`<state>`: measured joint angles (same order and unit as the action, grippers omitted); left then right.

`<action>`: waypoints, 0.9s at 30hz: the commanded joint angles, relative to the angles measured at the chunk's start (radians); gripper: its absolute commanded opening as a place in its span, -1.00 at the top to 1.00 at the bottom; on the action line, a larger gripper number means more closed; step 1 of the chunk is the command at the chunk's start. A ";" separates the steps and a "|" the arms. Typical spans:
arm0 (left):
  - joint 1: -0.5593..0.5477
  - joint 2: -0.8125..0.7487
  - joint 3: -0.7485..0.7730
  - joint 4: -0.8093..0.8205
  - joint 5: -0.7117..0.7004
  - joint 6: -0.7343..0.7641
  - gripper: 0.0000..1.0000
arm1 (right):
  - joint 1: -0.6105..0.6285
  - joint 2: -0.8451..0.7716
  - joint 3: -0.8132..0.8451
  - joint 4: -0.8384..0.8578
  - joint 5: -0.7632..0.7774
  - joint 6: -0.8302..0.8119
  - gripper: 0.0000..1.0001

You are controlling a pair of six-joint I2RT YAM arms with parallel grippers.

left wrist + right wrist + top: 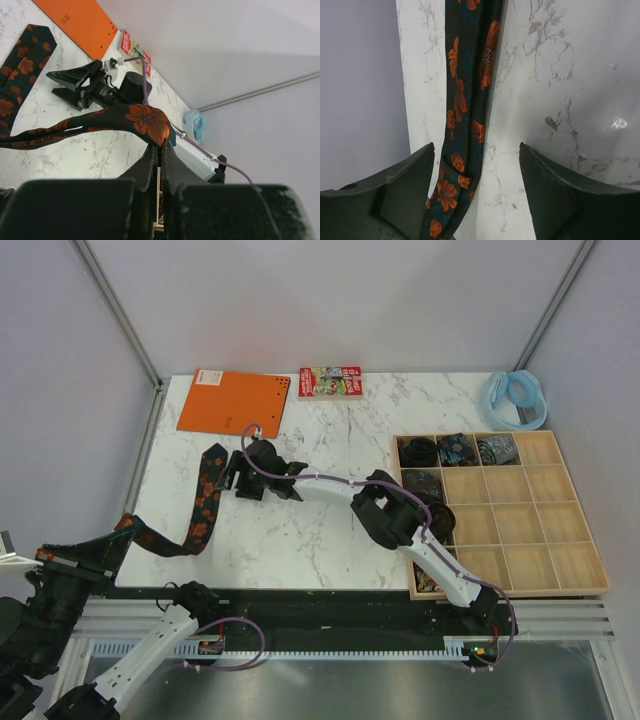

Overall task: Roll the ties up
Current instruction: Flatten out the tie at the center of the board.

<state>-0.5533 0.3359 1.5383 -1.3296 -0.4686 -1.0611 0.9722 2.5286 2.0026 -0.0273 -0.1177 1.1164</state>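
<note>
- The left gripper (161, 148) is closed tight on the narrow part of the black tie (147, 120) with orange flowers. Its two fingers are pressed together with the cloth pinched at their tips, and one big flower sits just above the pinch.
- In the top view this gripper (115, 538) is at the near left corner of the table (300, 540), just past its left edge. The tie is up off the marble there.
- From the pinch the tie (205, 495) runs right, bends, then lies flat heading far. Its wide pointed end is close to the near edge of the orange notebook (235, 400).
- The right gripper (232, 478) reaches left across the table and sits just right of the tie's wide end, fingers spread wide.
- In its own wrist view the right gripper (475, 150) holds nothing. The tie (470, 100) lies on the marble between the open fingers (nearer one finger than the other), close to the table's left edge. I cannot tell whether the fingertips touch the marble.
- A wooden tray (520, 530) of square compartments sits on the right.
- Four coiled ties (457, 447) are in its far left compartments, three along the far row and one just nearer.
- A small red book (330, 381) lies right of the notebook, and a pale blue ring (515, 395) is at the far right corner.
</note>
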 commanded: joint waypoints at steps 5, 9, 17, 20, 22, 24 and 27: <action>-0.004 0.022 0.019 0.001 -0.015 -0.002 0.97 | 0.019 0.208 0.269 -0.174 0.058 0.094 -0.36; -0.004 0.020 0.017 0.001 -0.015 0.009 0.96 | 0.019 0.255 0.326 -0.177 0.061 0.125 -0.25; -0.004 0.018 0.011 0.001 -0.016 0.033 0.97 | 0.020 0.317 0.367 -0.162 0.046 0.180 0.13; -0.005 0.014 0.009 0.003 -0.028 0.042 0.97 | 0.020 0.320 0.360 -0.146 0.044 0.192 0.32; -0.005 0.008 0.009 0.001 -0.034 0.049 0.96 | 0.019 0.314 0.351 -0.125 0.041 0.195 0.38; -0.007 0.005 0.009 0.000 -0.042 0.050 0.96 | 0.019 0.311 0.323 -0.079 0.035 0.206 0.54; -0.014 0.003 0.009 -0.006 -0.051 0.050 0.97 | 0.019 0.302 0.286 -0.011 0.035 0.217 0.80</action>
<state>-0.5575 0.3367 1.5490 -1.3346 -0.4747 -1.0462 0.9844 2.7937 2.3466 -0.0494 -0.0921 1.3197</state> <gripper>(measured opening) 0.033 0.189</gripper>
